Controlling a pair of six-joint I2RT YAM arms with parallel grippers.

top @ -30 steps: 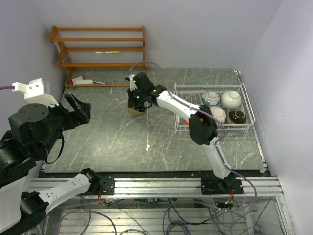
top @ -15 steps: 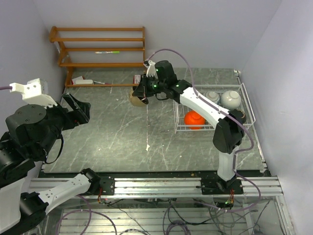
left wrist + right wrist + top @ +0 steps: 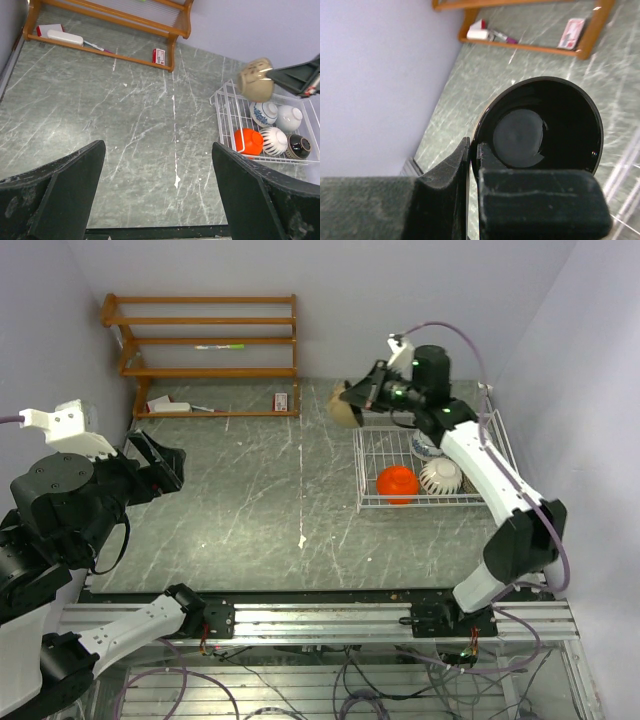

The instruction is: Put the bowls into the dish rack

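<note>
Now, from the left: my black two-finger left gripper (image 3: 160, 462) hangs over the left edge of the grey marbled table (image 3: 250, 510), jaws spread wide with nothing between them. Idle.

Next, the tan round glazed bowl (image 3: 347, 403) with a glossy black inside. It is off the surface, up by the table's far edge, just outside the far-left corner of the white wire rectangular dish rack (image 3: 430, 503). It lies on its side, mouth towards my wrist camera.

My right gripper (image 3: 474, 150) is clamped on the tan bowl's rim. One of the fingers (image 3: 445, 190) sits outside the wall and the other inside, jaws nearly together.

Rack contents:
- Near row: orange-red bowl (image 3: 248, 141) at the near-left corner, ribbed white bowl (image 3: 273, 140) beside it, dark brown-black bowl (image 3: 299, 146) at the near-right corner.
- Far row: blue-and-white patterned bowl (image 3: 263, 113), then plain white bowl (image 3: 290, 117).
- The far-left corner shows bare wire.

Handling, my judgement:
- The tan bowl looks like ceramic, so it is stiff, brittle and of fair weight.
- The glaze is slick against my pads.
- A thin rim pinch lets the bowl swing about the pads, so I should carry it slowly.
- The rim is the only sensible hold, since the body is too wide for my jaws.
- It should be lowered onto the bare wire without knocking the blue-and-white patterned bowl.
</note>
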